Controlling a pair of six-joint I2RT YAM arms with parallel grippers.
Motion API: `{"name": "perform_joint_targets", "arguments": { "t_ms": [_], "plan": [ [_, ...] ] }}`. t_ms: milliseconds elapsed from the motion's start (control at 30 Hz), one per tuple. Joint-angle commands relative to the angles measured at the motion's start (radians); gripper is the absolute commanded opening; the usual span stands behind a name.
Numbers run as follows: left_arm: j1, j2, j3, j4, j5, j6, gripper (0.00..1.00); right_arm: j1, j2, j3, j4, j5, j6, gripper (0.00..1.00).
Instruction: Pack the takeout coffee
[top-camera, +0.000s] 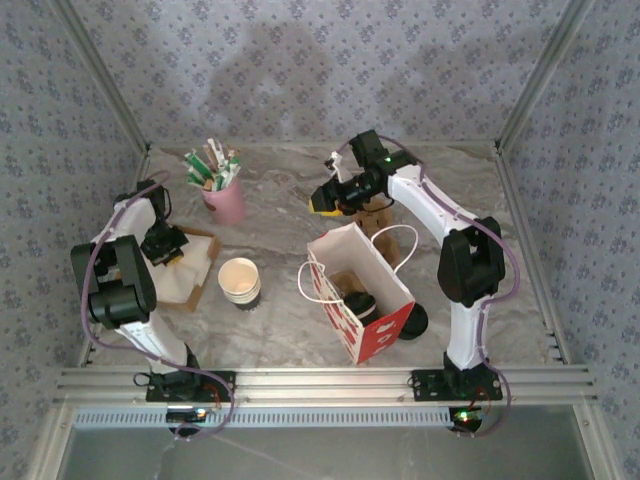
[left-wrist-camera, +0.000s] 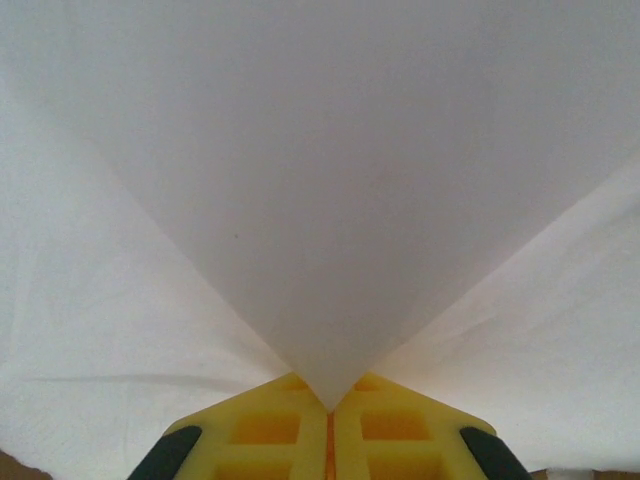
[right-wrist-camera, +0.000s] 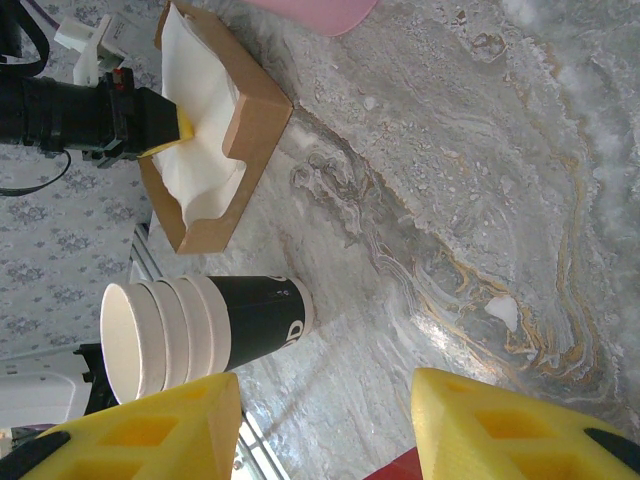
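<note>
Red-and-white bag (top-camera: 378, 338) mid-table, cup stack (top-camera: 240, 282) beside, left gripper (top-camera: 165, 250) at napkin (top-camera: 196, 266) in tray (top-camera: 198, 293).

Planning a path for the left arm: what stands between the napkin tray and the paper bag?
A stack of paper cups, upright on the table, shown in the top view.

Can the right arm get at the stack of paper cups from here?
Probably yes. The right gripper hangs open beyond the paper bag, bare table lies between it and the stack of paper cups, and the left gripper is pinching a napkin in the tray.
</note>
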Motion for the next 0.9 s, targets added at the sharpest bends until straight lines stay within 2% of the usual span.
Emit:
{"name": "perform_joint_targets", "arguments": {
  "t_ms": [0, 500, 700, 867],
  "plan": [
    [-0.005, -0.056, 0.029, -0.051, -0.016, 0.008, 0.01, 0.001, -0.029, -0.005, -0.017, -0.003, -0.019, 0.50],
    [-0.012, -0.323, 0.131, -0.161, -0.048, 0.014, 0.00, -0.007, -0.082, 0.001, 0.019, 0.029, 0.022, 0.50],
    [-0.025, -0.407, 0.220, -0.211, -0.046, 0.009, 0.00, -0.024, -0.120, -0.002, 0.044, 0.049, 0.053, 0.52],
    [-0.060, -0.451, 0.303, -0.233, -0.002, -0.005, 0.00, -0.038, -0.177, -0.015, 0.076, 0.065, 0.071, 0.53]
  ]
}}
